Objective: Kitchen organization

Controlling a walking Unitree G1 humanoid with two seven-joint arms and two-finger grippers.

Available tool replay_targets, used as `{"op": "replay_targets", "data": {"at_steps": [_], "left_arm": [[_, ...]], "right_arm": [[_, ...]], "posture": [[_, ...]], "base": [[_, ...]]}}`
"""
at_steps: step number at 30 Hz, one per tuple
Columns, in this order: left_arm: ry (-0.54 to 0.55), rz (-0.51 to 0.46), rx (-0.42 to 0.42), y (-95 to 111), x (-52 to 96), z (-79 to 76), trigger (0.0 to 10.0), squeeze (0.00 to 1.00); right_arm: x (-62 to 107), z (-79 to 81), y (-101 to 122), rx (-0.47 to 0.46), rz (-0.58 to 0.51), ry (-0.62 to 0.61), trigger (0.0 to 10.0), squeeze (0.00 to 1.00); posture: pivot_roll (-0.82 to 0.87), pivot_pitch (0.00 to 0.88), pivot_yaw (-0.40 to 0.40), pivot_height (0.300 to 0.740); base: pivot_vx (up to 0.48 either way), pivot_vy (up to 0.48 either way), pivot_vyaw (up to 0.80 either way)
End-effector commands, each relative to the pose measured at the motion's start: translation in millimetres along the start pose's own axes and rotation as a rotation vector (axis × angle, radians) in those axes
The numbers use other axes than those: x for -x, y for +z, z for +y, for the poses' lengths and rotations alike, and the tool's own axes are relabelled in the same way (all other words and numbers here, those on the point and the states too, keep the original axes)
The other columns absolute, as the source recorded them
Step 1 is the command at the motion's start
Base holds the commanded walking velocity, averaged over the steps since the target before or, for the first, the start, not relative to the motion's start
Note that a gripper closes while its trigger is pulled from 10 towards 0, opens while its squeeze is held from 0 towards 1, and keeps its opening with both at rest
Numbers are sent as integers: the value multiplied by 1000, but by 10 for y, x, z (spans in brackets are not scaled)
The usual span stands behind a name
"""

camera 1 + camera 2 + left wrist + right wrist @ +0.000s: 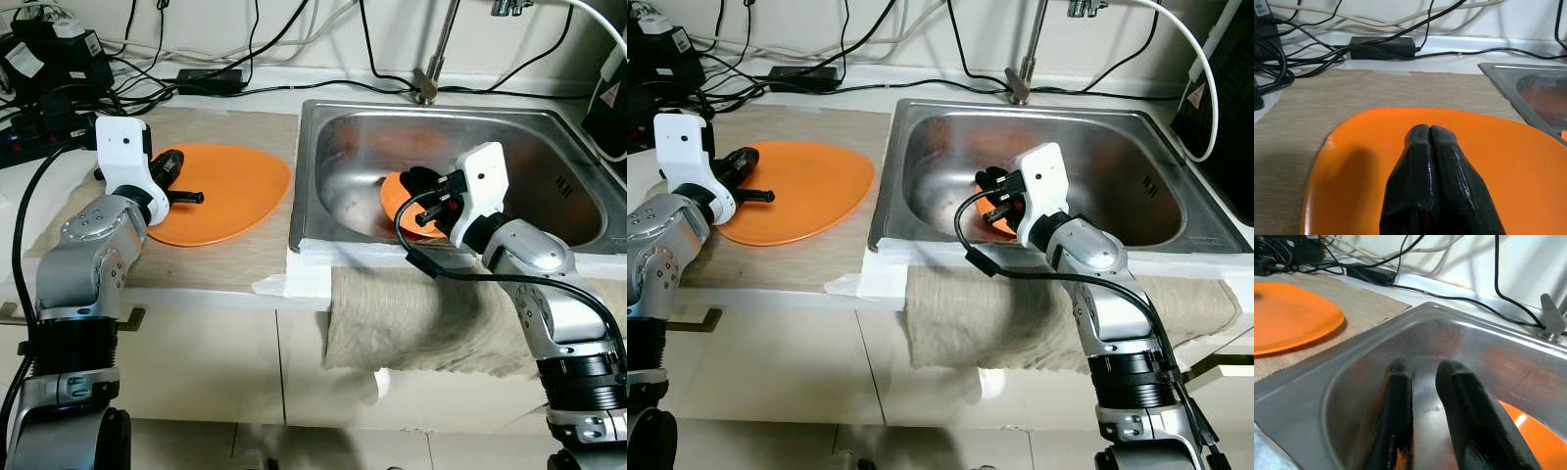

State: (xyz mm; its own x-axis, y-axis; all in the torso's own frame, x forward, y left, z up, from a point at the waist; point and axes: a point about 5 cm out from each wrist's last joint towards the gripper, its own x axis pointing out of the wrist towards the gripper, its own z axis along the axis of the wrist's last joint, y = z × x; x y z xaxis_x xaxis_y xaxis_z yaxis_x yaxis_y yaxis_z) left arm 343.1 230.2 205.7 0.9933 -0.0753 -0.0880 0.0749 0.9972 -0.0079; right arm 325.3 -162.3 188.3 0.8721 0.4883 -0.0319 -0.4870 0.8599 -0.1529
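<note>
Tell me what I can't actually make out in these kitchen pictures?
- Orange dish in the sink: mostly hidden behind the right tool in both eye views; its shape stays unclear.
- Large orange plate: its near part is covered by the shut left tool in the left wrist view.
- Tap: its upper part is cut off by the top edge.
- Label on the black device: too small to read.

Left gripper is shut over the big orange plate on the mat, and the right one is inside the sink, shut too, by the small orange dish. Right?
Not quite: the right gripper is open, a gap between its fingers in the right wrist view. The rest holds: left gripper shut over the orange plate, small orange dish in the sink.
</note>
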Motion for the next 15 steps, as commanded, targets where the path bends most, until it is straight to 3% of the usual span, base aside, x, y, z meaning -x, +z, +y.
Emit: {"op": "replay_targets", "data": {"at_steps": [1,15], "left_arm": [[15,-8,-13,32,14,24,10000,0],[28,-20,-22,69,16,62,10000,0]], "right_arm": [[-15,-47,63,25,-16,-17,10000,1000],[-81,-14,52,31,-23,-10,10000,1000]], "posture": [[71,0,-11,740],[90,0,-15,740]], "base": [[0,0,0],[0,0,0]]}}
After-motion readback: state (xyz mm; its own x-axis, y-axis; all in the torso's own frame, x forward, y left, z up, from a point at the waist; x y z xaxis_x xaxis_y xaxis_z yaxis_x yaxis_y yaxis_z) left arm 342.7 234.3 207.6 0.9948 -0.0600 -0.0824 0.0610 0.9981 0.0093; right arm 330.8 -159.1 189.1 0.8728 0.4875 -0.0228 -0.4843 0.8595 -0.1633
